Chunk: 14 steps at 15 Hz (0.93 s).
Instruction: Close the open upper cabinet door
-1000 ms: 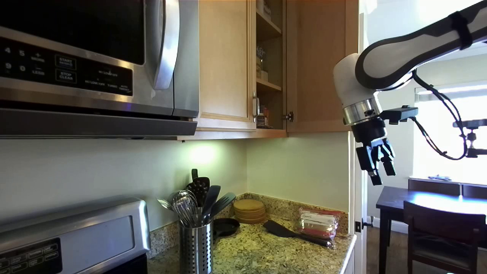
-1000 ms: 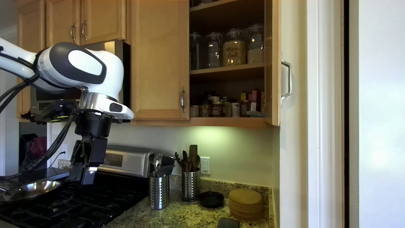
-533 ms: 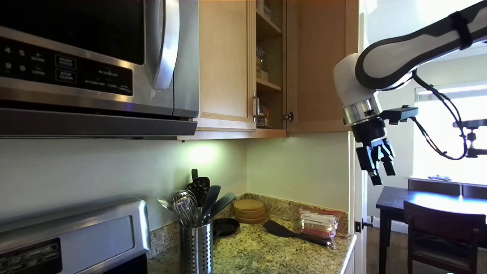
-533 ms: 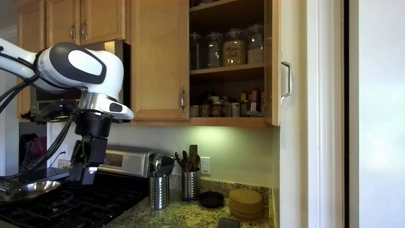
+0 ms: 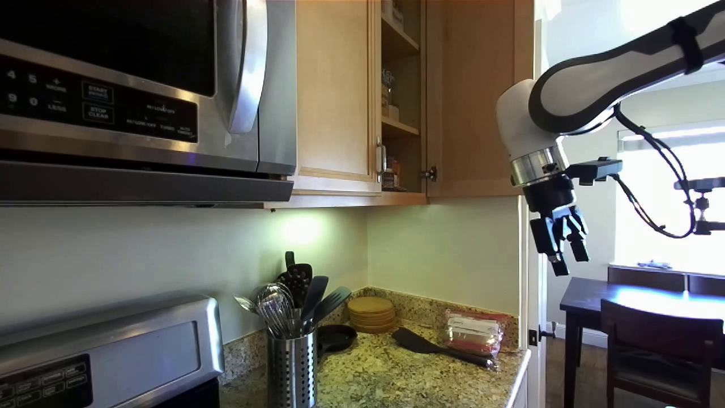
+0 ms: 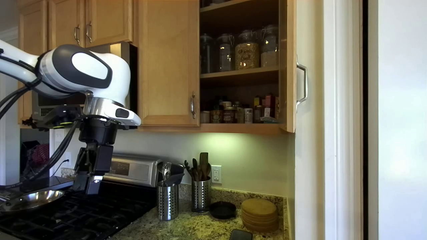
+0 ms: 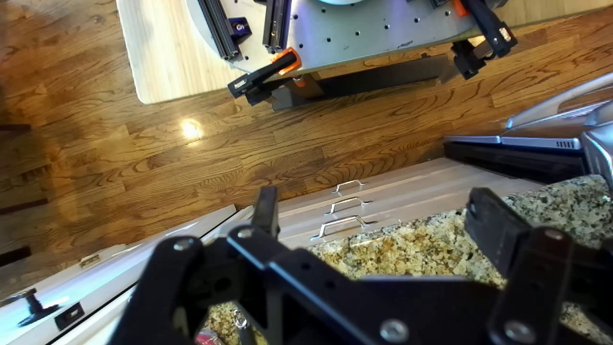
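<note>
Compared with a second ago, I can find nothing that has moved: the fingers (image 7: 265, 211) hang at the same place, and the upper cabinet door (image 5: 470, 96) stands at the same wide angle beside its shelves (image 6: 240, 71). For the task this means, I think, that the closing is not yet begun. The fingers are spread apart with nothing between them, and they are lower than the door and well apart from its handle (image 6: 303, 85). Probably the arm (image 5: 589, 93) must rise and reach around, to push from the outer side. The surface (image 5: 368, 379) is of speckled stone; on it are a steel utensil holder (image 5: 291, 368), a stack of round tan boards (image 5: 371, 314), a black spatula (image 5: 416, 340) and a shiny package (image 5: 474, 334). Farther back, the room has a dark table (image 5: 640, 293) and a bright window (image 5: 657, 249).
</note>
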Available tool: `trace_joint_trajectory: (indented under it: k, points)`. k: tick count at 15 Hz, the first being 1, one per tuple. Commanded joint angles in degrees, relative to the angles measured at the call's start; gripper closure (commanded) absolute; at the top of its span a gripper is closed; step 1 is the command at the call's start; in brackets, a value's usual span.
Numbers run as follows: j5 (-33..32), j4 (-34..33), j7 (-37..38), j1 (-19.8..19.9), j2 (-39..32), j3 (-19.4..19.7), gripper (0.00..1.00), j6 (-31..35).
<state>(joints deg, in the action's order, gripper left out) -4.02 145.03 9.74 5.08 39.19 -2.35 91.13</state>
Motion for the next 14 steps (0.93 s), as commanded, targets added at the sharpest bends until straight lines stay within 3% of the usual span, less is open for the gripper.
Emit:
trace_joint_trajectory:
  k: [1, 9, 14]
  points:
    - [-0.2, -0.1, 0.2, -0.5, 0.0, 0.4, 0.0, -0.1]
    - [0.9, -2.4, 4.8, 0.5, -2.4, 0.1, 0.0, 3.4]
    - [-2.1, -5.0, 13.3, 4.7, -2.4, 0.0, 0.0, 10.1]
